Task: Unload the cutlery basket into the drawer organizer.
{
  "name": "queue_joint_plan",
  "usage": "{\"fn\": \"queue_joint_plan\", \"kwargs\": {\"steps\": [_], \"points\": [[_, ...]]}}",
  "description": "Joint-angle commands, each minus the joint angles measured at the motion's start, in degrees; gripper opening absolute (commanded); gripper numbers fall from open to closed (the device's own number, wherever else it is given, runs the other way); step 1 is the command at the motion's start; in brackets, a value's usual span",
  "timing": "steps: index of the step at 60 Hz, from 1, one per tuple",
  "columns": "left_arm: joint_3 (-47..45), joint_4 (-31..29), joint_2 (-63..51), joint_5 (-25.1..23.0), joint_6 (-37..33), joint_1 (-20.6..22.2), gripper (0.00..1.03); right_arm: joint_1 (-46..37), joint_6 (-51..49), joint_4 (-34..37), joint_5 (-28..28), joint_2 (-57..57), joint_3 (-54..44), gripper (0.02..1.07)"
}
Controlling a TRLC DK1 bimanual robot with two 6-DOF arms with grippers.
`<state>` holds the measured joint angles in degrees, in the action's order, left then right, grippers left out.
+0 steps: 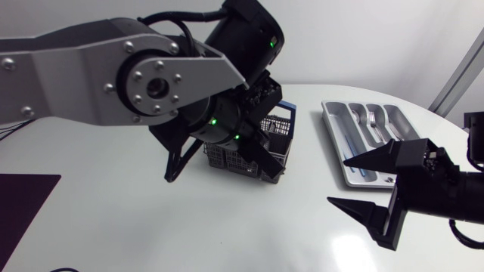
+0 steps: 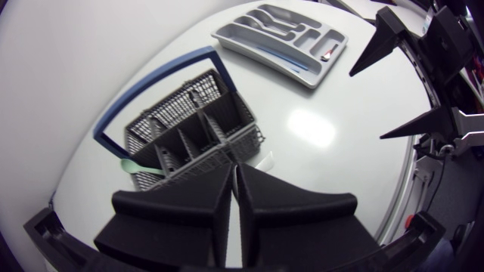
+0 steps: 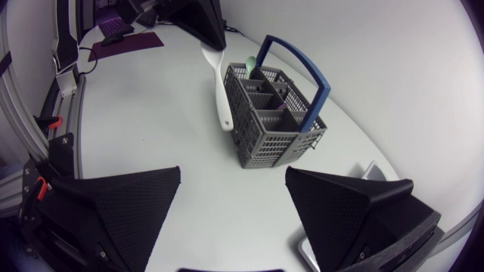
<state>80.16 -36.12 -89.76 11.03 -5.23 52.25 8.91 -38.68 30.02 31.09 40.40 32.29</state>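
The grey mesh cutlery basket (image 1: pixel 274 130) with a blue handle stands mid-table; a mint-green utensil (image 2: pixel 132 164) lies in it. My left gripper (image 1: pixel 266 163) hangs at the basket's near side, shut on the wide head of a white utensil (image 3: pixel 220 87) that hangs down beside the basket wall. Its fingers (image 2: pixel 215 204) have a narrow gap between them. The grey drawer organizer (image 1: pixel 333 128), at the right, holds several pieces of cutlery. My right gripper (image 1: pixel 338 181) stands wide open and empty in front of the organizer, facing the basket (image 3: pixel 276 128).
A dark purple mat (image 1: pixel 19 200) lies at the table's front left corner. My left arm's big silver links (image 1: pixel 91 68) hang over the table's left half. Bare white table separates basket and organizer (image 2: pixel 280 34).
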Motion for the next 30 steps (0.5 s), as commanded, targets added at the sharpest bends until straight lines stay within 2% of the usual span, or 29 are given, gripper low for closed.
{"fn": "queue_joint_plan", "kwargs": {"steps": [1,9,12,21,30], "points": [[-0.5,-1.1,-2.7,-4.6,4.9,-0.5,0.04,4.3,5.1,-1.7,-1.4,0.0,0.9,1.02],[0.4,-1.6,-4.1,-12.9,8.0,-2.0,0.04,12.3,8.7,-6.2,-7.0,2.0,0.1,1.02],[1.1,-2.1,-4.7,-16.6,9.2,-2.9,0.04,13.9,9.5,-8.0,-7.4,3.6,-0.4,0.97],[2.3,-2.7,-4.9,-21.9,10.4,-4.3,0.04,17.4,10.9,-11.7,-9.2,7.7,-0.7,0.93],[2.6,-3.0,-4.9,-24.1,10.8,-4.6,0.04,18.3,10.9,-11.9,-9.2,10.0,0.4,0.86]]}}
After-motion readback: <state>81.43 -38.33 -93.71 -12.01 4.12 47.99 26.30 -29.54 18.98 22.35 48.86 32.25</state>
